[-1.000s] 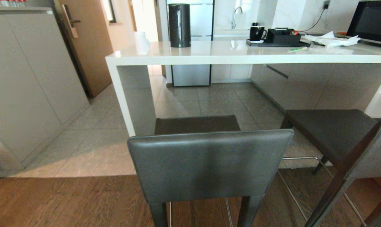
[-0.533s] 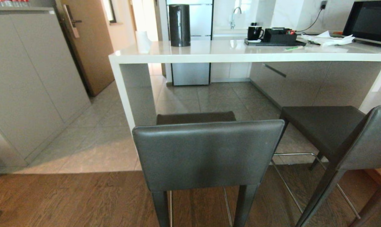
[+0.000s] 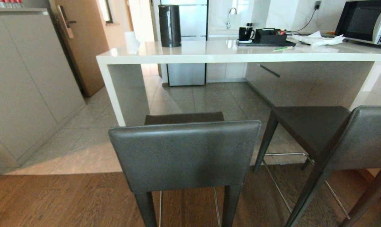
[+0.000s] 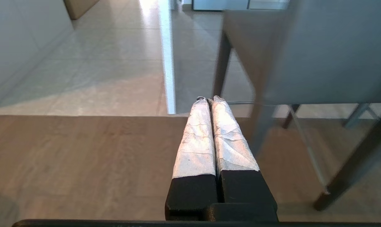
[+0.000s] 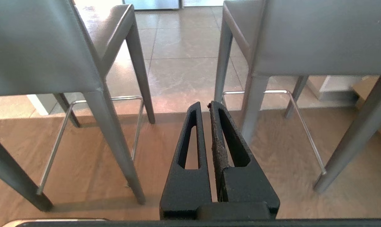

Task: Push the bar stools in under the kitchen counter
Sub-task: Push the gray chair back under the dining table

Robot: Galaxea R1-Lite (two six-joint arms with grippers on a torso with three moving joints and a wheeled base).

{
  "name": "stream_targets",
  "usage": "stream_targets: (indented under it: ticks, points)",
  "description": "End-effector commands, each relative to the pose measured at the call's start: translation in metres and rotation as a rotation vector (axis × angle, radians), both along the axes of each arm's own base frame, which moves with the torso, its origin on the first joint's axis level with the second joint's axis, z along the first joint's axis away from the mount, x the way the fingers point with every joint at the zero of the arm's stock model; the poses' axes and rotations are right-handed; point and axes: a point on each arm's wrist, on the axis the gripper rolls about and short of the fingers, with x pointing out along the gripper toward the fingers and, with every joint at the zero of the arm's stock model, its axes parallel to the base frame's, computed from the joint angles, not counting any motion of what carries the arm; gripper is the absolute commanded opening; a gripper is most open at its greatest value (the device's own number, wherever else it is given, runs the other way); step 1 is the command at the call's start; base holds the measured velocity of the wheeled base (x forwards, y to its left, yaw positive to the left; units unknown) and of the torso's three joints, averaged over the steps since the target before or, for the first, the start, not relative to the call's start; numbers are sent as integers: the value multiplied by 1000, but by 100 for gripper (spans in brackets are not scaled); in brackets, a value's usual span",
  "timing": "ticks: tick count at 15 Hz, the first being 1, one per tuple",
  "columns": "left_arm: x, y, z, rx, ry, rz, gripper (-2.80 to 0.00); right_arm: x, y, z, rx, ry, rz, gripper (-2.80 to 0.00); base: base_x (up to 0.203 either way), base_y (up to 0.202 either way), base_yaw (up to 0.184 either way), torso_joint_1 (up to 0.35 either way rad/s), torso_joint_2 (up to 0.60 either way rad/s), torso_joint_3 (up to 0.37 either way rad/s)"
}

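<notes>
1. Far left of the head view: grey cabinets (image 3: 26, 85) fill the left edge, with a brown door (image 3: 83, 44) behind them in the upper left.
2. The counter (image 3: 228, 57) runs across the upper frame from left of centre to the right edge; its white side leg (image 3: 110, 91) drops to the tile floor (image 3: 209, 101).
3. On the counter, left to right: a white roll (image 3: 131, 42), a tall black cylinder (image 3: 169, 26), a black mug (image 3: 245, 33), a black tray (image 3: 269, 37), crumpled paper (image 3: 319, 39), and a microwave (image 3: 365, 20) at the upper right corner.
4. Lower centre: the left stool (image 3: 184, 154) stands with its backrest toward the camera and its seat reaching just to the counter's edge, beside the side leg. Its rear legs stand on the wood floor (image 3: 51, 201). It is not under the counter.
5. Lower right: the right stool (image 3: 351, 138) is turned at an angle, seat pointing toward the centre, metal footrest (image 3: 285, 154) showing below. It too is out from under the counter.
6. Left wrist view: the left gripper (image 4: 209, 100) has its white-wrapped fingers (image 4: 195, 142) pressed together, holding nothing, well above the wood floor, near a stool leg (image 4: 220, 67).
7. Right wrist view: the right gripper (image 5: 204, 105) has its black fingers (image 5: 190, 138) together at the tips, empty, pointing at the gap between the two stools.
</notes>
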Motion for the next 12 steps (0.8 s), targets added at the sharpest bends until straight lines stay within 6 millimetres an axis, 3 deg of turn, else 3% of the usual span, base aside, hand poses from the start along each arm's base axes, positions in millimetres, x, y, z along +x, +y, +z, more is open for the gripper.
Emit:
stream_targets:
  ticks: [1, 12]
  points:
    - [0, 0, -1, -1, 4, 0, -280, 0, 0, 0, -1, 2, 1, -280, 0, -194, 3, -2, 0, 2]
    - [0, 0, -1, -1, 4, 0, -280, 0, 0, 0, -1, 2, 1, -280, 0, -195, 2, 2, 1, 3]
